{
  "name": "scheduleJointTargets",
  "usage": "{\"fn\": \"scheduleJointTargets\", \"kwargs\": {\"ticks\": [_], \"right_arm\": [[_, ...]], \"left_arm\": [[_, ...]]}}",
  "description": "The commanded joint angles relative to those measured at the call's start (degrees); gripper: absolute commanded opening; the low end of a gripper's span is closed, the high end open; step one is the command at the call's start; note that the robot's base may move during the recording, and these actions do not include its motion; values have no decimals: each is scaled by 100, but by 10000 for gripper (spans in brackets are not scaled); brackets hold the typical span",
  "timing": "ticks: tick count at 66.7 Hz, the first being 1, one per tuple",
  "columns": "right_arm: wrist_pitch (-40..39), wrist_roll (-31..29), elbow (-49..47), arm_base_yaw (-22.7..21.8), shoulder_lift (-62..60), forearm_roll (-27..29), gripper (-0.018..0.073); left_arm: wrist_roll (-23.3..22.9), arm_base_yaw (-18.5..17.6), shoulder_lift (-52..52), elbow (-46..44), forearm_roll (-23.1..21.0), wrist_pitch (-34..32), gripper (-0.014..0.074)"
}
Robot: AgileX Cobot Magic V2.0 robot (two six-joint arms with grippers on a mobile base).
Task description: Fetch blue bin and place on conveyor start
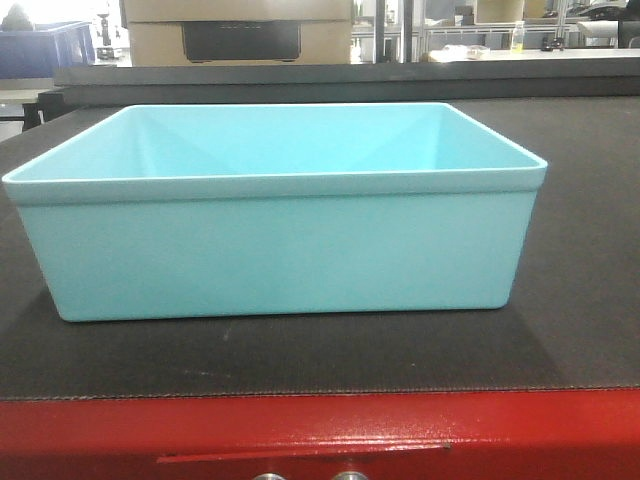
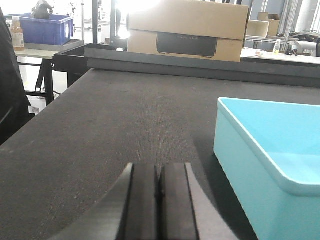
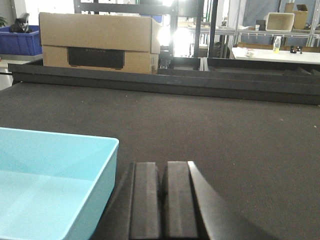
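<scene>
**Aqua tub rests on the belt, both grippers closed and empty**

The large light aqua-blue rectangular plastic bin [image 1: 275,215] sits upright on the wide dark grey-black textured conveyor belt [image 1: 585,250], just behind the belt's glossy red-painted metal front edge [image 1: 320,430]. Nothing lies inside the bin.

In the left wrist view, the left gripper [image 2: 159,202] has its two black fingers pressed together with only a thin seam between them. It holds nothing and hangs low over the belt, just left of the bin's side wall, apart from it.

In the right wrist view, the right gripper [image 3: 162,200] likewise has its dark fingers brought together, grasping nothing. It sits just right of the bin's rim, not touching it.

Beyond the belt stands a brown cardboard box [image 3: 97,42] and a dark royal-blue plastic crate [image 2: 45,29].
</scene>
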Motion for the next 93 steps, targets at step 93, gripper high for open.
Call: {"fn": "scheduleJointTargets", "kwargs": {"ticks": [93], "right_arm": [[-1154, -1330, 2335, -1408, -1732, 1921, -162]], "left_arm": [[4, 11, -32, -7, -34, -144, -111]]}}
